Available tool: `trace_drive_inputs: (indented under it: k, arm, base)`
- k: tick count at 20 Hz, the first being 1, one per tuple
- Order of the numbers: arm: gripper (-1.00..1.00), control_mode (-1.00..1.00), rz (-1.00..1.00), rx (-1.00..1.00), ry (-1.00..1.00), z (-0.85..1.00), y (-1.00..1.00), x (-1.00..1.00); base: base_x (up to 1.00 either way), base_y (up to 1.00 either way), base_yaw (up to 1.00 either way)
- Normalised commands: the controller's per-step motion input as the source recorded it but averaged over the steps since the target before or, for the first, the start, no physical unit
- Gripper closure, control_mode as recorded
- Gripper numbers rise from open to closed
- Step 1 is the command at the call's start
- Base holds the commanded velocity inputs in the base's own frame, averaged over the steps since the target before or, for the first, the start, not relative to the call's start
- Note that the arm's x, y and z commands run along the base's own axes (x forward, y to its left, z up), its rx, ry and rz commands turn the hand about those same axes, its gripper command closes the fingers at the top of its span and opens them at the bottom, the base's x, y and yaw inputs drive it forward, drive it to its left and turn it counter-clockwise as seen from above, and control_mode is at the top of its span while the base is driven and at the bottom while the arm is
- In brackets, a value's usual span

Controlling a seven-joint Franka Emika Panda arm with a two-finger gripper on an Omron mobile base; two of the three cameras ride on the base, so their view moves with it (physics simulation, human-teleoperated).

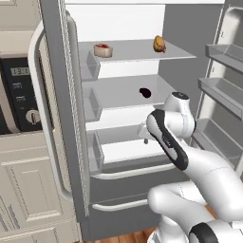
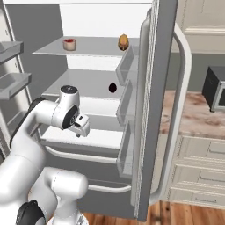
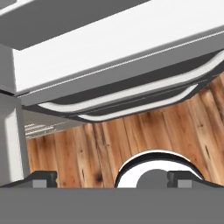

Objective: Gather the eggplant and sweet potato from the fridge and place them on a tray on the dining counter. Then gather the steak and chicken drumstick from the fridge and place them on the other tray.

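Note:
The fridge (image 1: 57, 95) stands open. On its top shelf the steak (image 1: 103, 50) (image 2: 69, 44) lies at the left and the chicken drumstick (image 1: 159, 44) (image 2: 123, 42) at the right. The dark eggplant (image 1: 145, 92) (image 2: 112, 88) rests on the middle shelf. My gripper (image 1: 145, 139) (image 2: 80, 132) hangs in front of the lower shelf, below the eggplant, pointing down. In the hand view my gripper (image 3: 113, 178) is open, with nothing between its fingertips (image 3: 43, 177). The sweet potato, the trays and the dining counter are out of view.
Both fridge doors (image 2: 160, 66) swing outward with bins on their inner sides (image 1: 223, 90). Two drawer handles (image 1: 133, 172) run below the gripper. A cream cabinet with a built-in microwave (image 1: 19, 90) stands to the left. A marbled worktop (image 2: 193, 114) lies to the right. Wooden floor (image 3: 87, 148) lies below.

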Motion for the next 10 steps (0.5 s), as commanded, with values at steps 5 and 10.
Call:
trace_drive_inputs:
  k: [5,10]
  arm:
    - [-1.0,1.0,0.0,0.0,0.0,0.0,0.0,0.0]
    - [-1.0,1.0,0.0,0.0,0.0,0.0,0.0,0.0]
  base:
    - [0.32,-0.09,0.02]
    - [0.0,-0.02,0.02]
